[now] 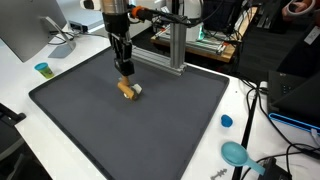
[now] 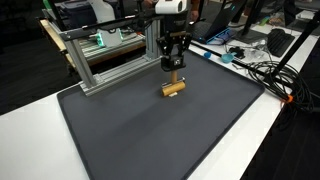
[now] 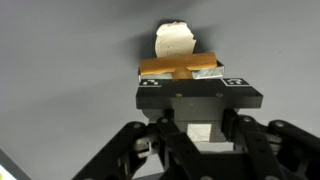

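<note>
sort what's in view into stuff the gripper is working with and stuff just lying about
In hand:
- gripper, shut on the wooden roller's handle
- white piece at the roller's end
- dark mat under them

Lying about:
- small teal cup
- blue cap
- teal round object
- metal frame
- cables

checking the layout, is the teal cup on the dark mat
No, the teal cup stands on the white table, off the mat.

No readable text, label, brand or number anywhere; two tiny white marks (image 3: 150, 85) on the gripper (image 3: 190, 78), illegible.
</note>
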{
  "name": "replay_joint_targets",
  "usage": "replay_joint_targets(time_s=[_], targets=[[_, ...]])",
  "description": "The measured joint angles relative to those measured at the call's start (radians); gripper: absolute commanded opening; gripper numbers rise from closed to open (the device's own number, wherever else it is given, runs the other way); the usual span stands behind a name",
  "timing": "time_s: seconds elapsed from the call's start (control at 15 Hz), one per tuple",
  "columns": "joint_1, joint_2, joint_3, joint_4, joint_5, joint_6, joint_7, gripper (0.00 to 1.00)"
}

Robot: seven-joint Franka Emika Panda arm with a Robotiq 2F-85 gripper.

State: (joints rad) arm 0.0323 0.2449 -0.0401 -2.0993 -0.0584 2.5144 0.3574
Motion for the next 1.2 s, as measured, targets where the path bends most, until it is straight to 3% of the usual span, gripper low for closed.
replay_joint_targets(time_s=[0.33, 0.53, 0.87, 1.2], targets=[[-0.013, 0.019, -0.005, -0.001, 0.069, 0.077, -0.009, 0.22], [-0.032, -0.062, 0.013, -0.016, 0.116, 0.035, -0.18, 0.22], [-0.011, -0.296, 0.052, -0.026, 0.112, -0.29, -0.376, 0.22], [0.04, -0.358, 0.091, -0.004, 0.106, -0.51, -0.529, 0.22]])
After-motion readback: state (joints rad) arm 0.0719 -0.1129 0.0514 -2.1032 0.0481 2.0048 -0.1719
